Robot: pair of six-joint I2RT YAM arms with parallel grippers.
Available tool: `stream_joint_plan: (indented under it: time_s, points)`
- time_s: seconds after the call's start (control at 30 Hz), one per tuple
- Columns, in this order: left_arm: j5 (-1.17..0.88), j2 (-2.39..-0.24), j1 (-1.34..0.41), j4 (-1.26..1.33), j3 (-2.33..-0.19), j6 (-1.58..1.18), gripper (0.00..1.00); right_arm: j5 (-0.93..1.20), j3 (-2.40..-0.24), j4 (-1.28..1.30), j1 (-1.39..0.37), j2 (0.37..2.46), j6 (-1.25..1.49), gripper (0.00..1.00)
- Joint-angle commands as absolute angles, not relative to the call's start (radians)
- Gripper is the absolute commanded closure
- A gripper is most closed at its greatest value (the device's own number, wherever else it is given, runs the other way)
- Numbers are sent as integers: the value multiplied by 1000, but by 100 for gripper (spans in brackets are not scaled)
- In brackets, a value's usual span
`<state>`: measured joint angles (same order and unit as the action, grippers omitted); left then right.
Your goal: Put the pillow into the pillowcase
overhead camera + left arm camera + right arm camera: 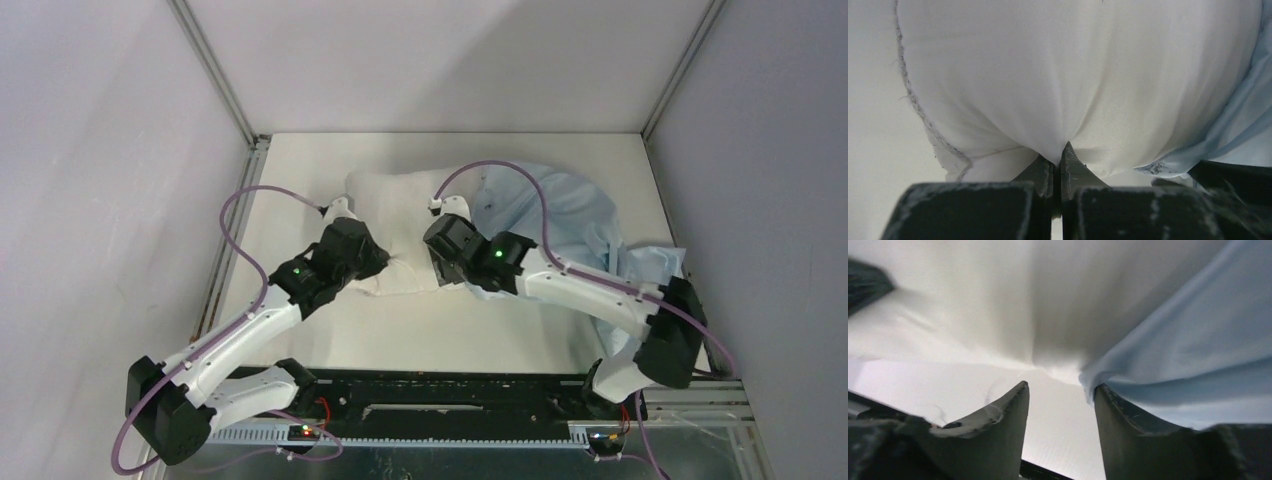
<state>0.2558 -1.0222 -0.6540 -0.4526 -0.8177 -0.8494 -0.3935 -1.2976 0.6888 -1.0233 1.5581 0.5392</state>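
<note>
- Pale grey walls (100, 150) with metal corner posts (215, 75) enclose a white counter (450, 330).
- The pillowcase (585, 215) lies crumpled at the counter's back right, partly covered by the right arm (590, 285).
- The pillow (395, 195) lies back centre, its right end touching the pillowcase.
- The left end effector (1058, 159) is pressed together, pinching pillow fabric.
- The right end effector (1060, 390) is spread at the pillowcase's edge.

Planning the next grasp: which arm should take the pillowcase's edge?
Right. The right gripper is open, with the pillowcase hem at the tip of one of its fingers, beside the pillow. The left gripper is shut on the pillow's fabric and is probably best kept as the anchor.
</note>
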Motion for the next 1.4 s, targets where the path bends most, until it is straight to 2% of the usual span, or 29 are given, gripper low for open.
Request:
stream_joint_plan:
  time_s: [0.0,0.07,0.17,0.43,0.7,0.83,0.93,1.0,1.1,1.13,1.27,1.3,1.37]
  points:
    - [218,-1001,-672,-398,-863,-887,100,-467,-1336,682,-1073,1418,564,42]
    - [221,-1002,-672,-403,-863,-887,100,-527,-1307,721,-1105,1377,598,38]
    - [228,-997,-671,-412,-865,-887,100,-575,-1218,750,-1144,1310,665,37]
    - [231,-990,-670,-426,-861,-887,100,-575,-903,669,-1199,1200,842,44]
    - [246,-982,-670,-450,-859,-880,100,-596,-776,491,-1134,1289,823,37]
    - [251,-982,-670,-456,-861,-877,100,-526,-767,347,-1075,1365,759,33]
    - [258,-978,-670,-468,-864,-873,100,-558,-772,322,-1043,1392,749,30]
    - [264,-971,-670,-473,-862,-868,100,-570,-772,306,-1013,1408,738,31]
    - [277,-973,-670,-486,-864,-856,100,-591,-797,313,-985,1435,712,41]
    - [280,-975,-670,-489,-869,-849,100,-607,-821,340,-984,1442,711,48]
    - [306,-987,-670,-517,-899,-800,100,-640,-921,482,-1000,1381,692,95]
    - [310,-992,-670,-532,-912,-772,100,-630,-962,511,-1006,1347,673,100]
    - [298,-1005,-672,-559,-944,-725,100,-576,-1037,547,-1012,1253,611,100]
